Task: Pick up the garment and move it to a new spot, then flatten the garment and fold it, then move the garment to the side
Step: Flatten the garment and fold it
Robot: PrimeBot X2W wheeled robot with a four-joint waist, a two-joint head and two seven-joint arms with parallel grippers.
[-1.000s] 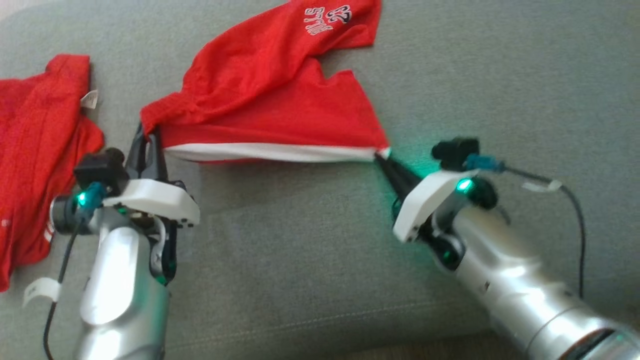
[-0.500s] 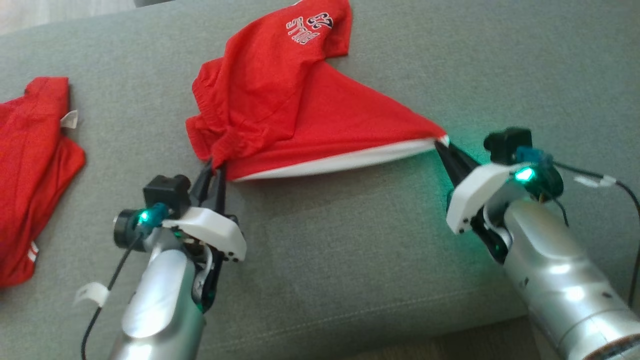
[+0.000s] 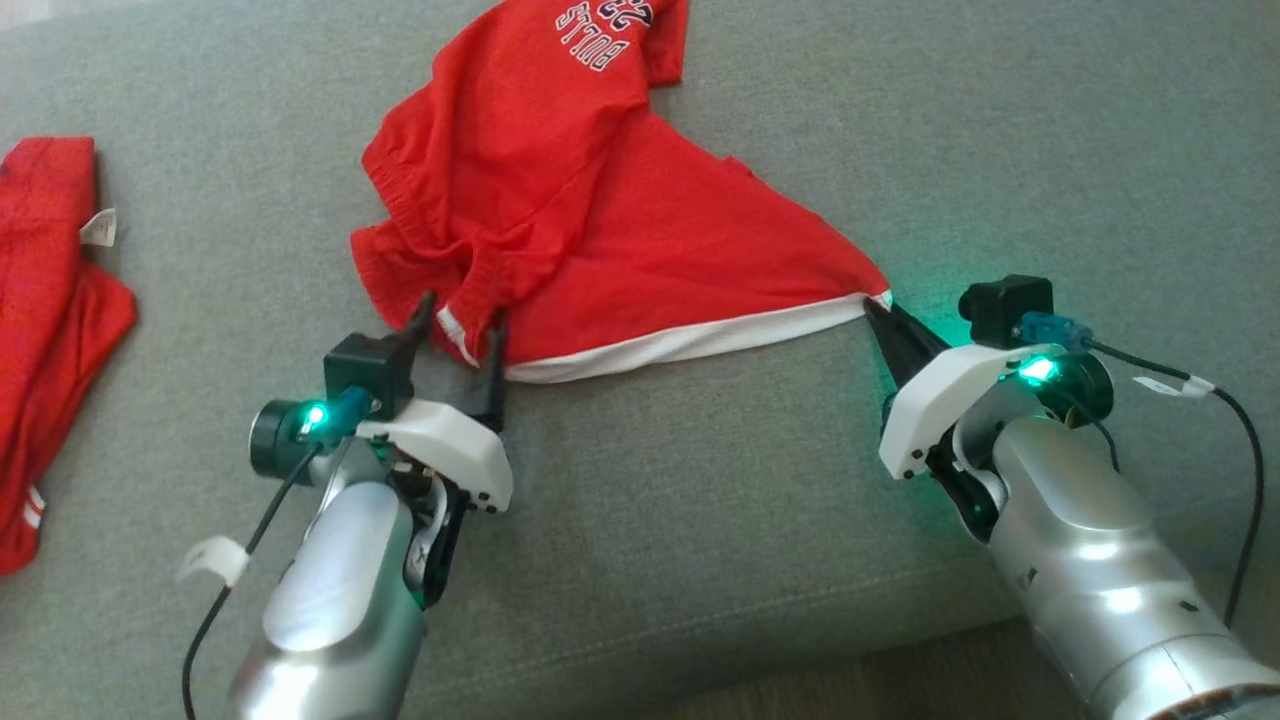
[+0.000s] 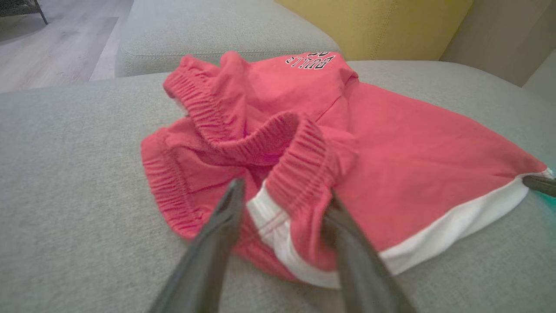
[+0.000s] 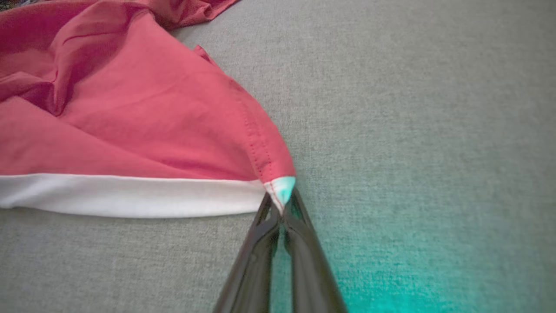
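Red shorts (image 3: 600,230) on grey sofa cushion (image 3: 1000,150), centre toward 12 o'clock. Right end effector (image 3: 882,315), 3 o'clock, clenched on hem corner (image 5: 280,189), likely keeping white edge taut for flattening. Left end effector (image 3: 462,325), 8 o'clock, jaws apart, straddling bunched waistband (image 4: 299,165), gripping nothing.

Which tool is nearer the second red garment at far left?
Left. The left tool is open around the shorts' waistband, a gap of sofa from the second garment; the right tool, shut on the shorts' hem corner, is farther off.

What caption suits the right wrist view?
Right end effector shut on the white-trimmed corner of the shorts, on a grey couch.
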